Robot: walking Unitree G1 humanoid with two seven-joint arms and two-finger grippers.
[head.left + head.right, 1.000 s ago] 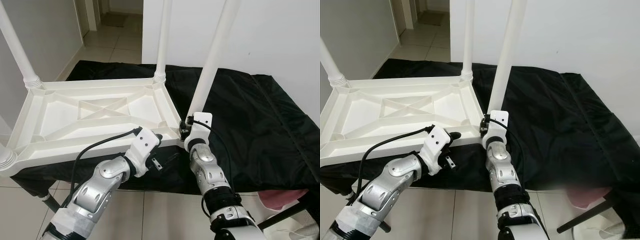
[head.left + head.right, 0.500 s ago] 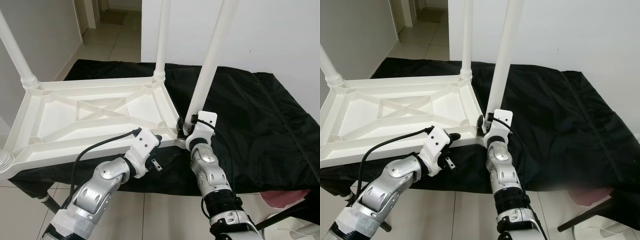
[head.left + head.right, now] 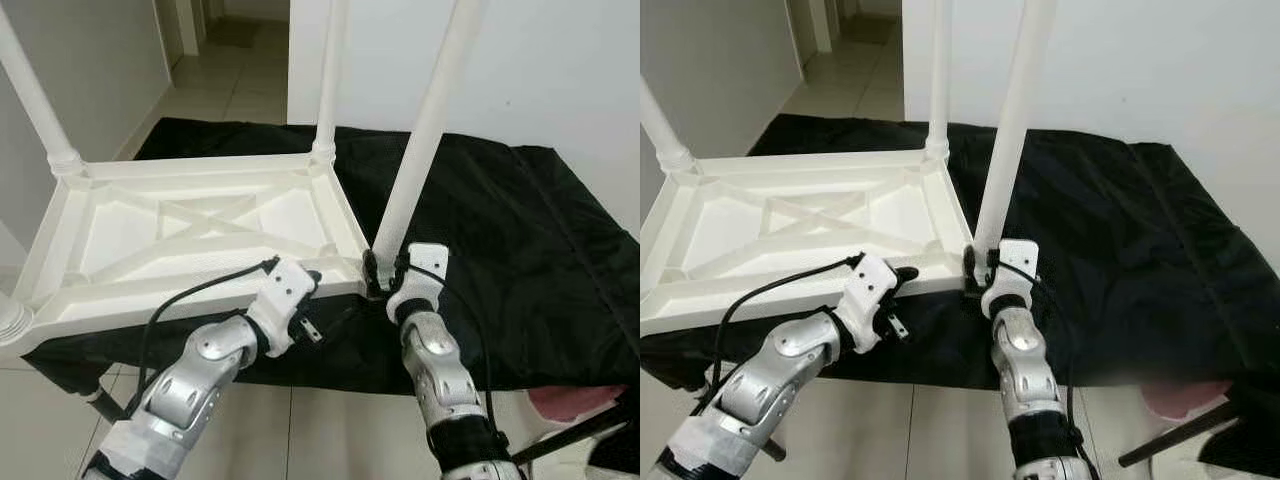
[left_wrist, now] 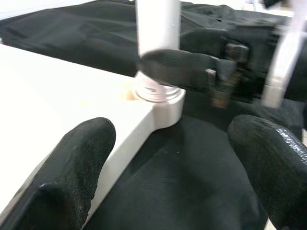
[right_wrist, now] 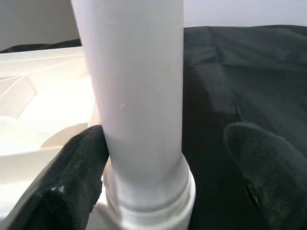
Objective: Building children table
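- Our right gripper [image 5: 163, 177] sits at the base of the near-corner leg [image 3: 425, 150], fingers spread wide, one pad touching it.
- Our left gripper [image 4: 168, 163] gapes beside the same corner.
- The upturned white table [image 3: 190, 235] lies on black cloth [image 3: 500, 220].

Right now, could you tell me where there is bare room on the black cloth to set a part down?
The black cloth lies bare right of the near leg, out to the wall. It is crowded at the tabletop's near corner, where the right gripper stands at that leg's base and the left gripper sits beside it.
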